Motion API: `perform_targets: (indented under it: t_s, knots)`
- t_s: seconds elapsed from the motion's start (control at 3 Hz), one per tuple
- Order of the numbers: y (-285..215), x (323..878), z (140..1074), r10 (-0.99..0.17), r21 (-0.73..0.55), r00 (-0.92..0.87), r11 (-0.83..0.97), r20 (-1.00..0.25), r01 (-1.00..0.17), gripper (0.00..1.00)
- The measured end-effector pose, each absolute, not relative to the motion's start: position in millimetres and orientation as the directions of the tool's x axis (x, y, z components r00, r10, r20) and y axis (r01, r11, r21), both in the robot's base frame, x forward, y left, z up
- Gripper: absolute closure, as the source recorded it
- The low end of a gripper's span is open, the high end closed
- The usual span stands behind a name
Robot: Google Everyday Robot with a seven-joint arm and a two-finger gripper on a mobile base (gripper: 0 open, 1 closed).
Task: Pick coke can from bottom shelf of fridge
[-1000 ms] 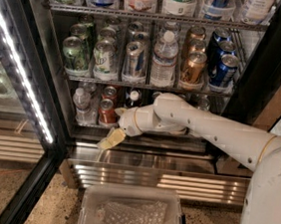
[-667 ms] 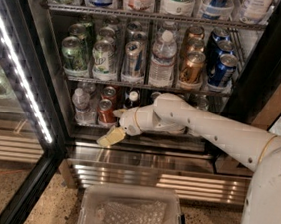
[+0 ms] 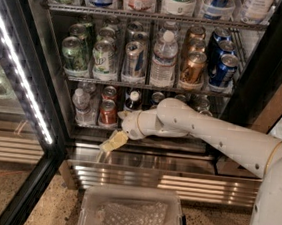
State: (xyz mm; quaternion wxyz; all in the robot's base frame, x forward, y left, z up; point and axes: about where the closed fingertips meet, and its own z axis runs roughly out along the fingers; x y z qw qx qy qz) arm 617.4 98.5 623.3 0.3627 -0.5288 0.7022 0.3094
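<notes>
The coke can (image 3: 108,112), red with a silver top, stands at the front of a lane on the bottom shelf (image 3: 87,124) of the fridge (image 3: 267,57), with a second red can (image 3: 109,92) behind it. My gripper (image 3: 117,128) is just right of the can, at the shelf's front edge. It is open and holds nothing. One yellowish finger (image 3: 113,141) points down and left below the shelf, and the other tip (image 3: 122,115) is beside the can. My white arm (image 3: 219,135) reaches in from the right and hides the cans in the right-hand lanes.
A small clear bottle (image 3: 80,103) stands left of the coke can and a dark bottle (image 3: 132,100) to its right. The shelf above holds green, silver, gold and blue cans and a water bottle (image 3: 164,59). The glass door with its LED strip (image 3: 22,72) is open at left. A clear tray (image 3: 133,214) sits below.
</notes>
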Motion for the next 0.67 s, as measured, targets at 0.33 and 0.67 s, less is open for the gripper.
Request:
perform_targets:
  t_s: [0.33, 0.67]
  knots:
    - [87.1, 622.6, 623.5, -0.517, 0.014, -0.182, 0.312, -0.836, -0.950, 0.04]
    - [80.1, 628.8, 621.4, -0.517, -0.009, -0.188, 0.353, -0.835, -0.935, 0.10]
